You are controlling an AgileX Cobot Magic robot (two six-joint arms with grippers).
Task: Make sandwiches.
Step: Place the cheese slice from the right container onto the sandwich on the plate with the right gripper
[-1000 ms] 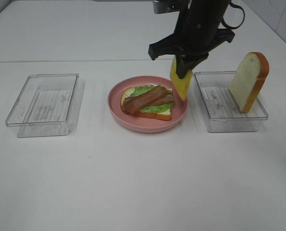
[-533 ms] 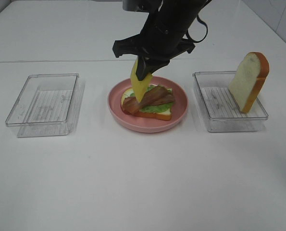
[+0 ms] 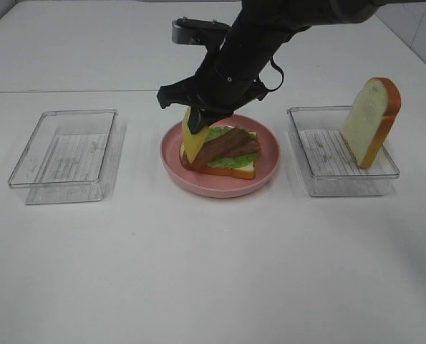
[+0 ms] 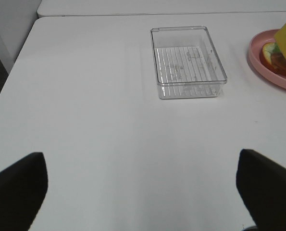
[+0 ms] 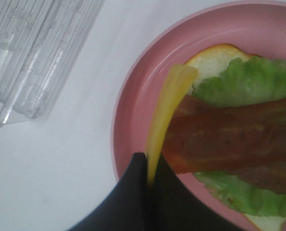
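Across the last second my right gripper (image 3: pixel 196 123) is carrying the cheese square (image 3: pixel 192 140) from beside the right-hand tray (image 3: pixel 339 180), where it was hanging next to the plate's right rim, over to the left side of the pink plate (image 3: pixel 220 188). I am keeping the jaws clenched on the cheese's top edge, so the slice is hanging almost on edge, its lower corner now brushing or just above the left end of the bacon strips (image 3: pixel 223 146). I judge I am holding it this way so the free edge can land first and the slice can then be laid flat over the stack.

On the plate the bottom bread slice (image 3: pixel 230 170) is lying flat with the lettuce leaf (image 3: pixel 233 160) on it and the bacon crossing on top. The second bread slice (image 3: pixel 371 120) is waiting upright, leaning in the right-hand tray, well apart from the plate. The left-hand tray (image 3: pixel 62 147) is sitting off to the other side.

My right arm is reaching in from the far right, stretching across the middle and angling down toward the plate, wrist tilted to the left. My left gripper (image 4: pixel 143 190) is hanging back with its jaws released and holding nothing, looking over bare table (image 3: pixel 213 272).
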